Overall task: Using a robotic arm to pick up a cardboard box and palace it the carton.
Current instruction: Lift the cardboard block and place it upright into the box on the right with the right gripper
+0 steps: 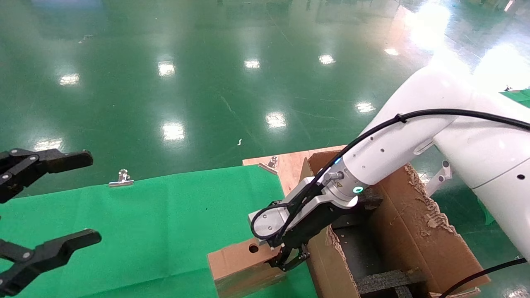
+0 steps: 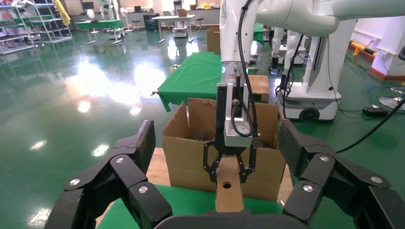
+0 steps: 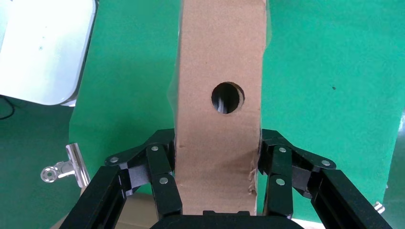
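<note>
The small brown cardboard box (image 1: pixel 238 258) stands on a narrow edge over the green cloth, its side with the round hole (image 3: pixel 228 97) facing up. The white robotic arm, my right arm, reaches down to it. My right gripper (image 1: pixel 290 261) is closing on the box (image 3: pixel 219 57), one finger (image 3: pixel 160 162) at each broad face. In the left wrist view the box (image 2: pixel 228 191) sits just in front of the carton (image 2: pixel 188 143). The big carton (image 1: pixel 414 231) with torn flaps and black foam stands right beside the box. My left gripper (image 1: pixel 83 198) hangs open at the far left.
The green cloth (image 1: pixel 145 223) covers the table, held by a metal clip (image 1: pixel 121 179) at its far edge. A second clip (image 1: pixel 270 162) lies on the wooden board (image 1: pixel 290 165) under the carton. Shiny green floor lies beyond.
</note>
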`<action>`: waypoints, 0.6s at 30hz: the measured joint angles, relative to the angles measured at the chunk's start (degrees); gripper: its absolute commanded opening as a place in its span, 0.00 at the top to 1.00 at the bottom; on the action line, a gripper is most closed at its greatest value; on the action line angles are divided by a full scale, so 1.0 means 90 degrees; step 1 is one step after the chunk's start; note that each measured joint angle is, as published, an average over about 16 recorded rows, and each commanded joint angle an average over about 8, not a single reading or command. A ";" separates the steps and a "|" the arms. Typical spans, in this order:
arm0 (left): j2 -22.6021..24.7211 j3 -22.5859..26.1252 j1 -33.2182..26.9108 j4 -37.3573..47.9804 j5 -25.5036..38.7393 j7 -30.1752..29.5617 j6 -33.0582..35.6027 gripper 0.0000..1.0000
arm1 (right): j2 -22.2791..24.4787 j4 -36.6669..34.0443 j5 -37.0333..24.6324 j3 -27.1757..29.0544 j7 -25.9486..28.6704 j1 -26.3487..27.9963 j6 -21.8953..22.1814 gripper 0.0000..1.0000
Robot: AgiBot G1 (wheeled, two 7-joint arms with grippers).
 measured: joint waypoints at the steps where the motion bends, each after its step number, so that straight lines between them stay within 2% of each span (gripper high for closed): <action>1: 0.0000 0.0000 0.0000 0.0000 0.0000 0.0000 0.0000 0.00 | 0.0006 -0.0015 0.0022 0.0009 0.0011 0.0004 0.0007 1.00; 10: 0.0000 0.0000 0.0000 0.0000 0.0000 0.0000 0.0000 0.00 | 0.0141 -0.0326 0.0350 0.0194 0.0161 0.0354 0.0027 1.00; 18: 0.0000 0.0000 0.0000 0.0000 0.0000 0.0000 0.0000 0.00 | 0.0398 -0.0836 0.0761 0.0298 0.0211 0.1316 -0.0076 1.00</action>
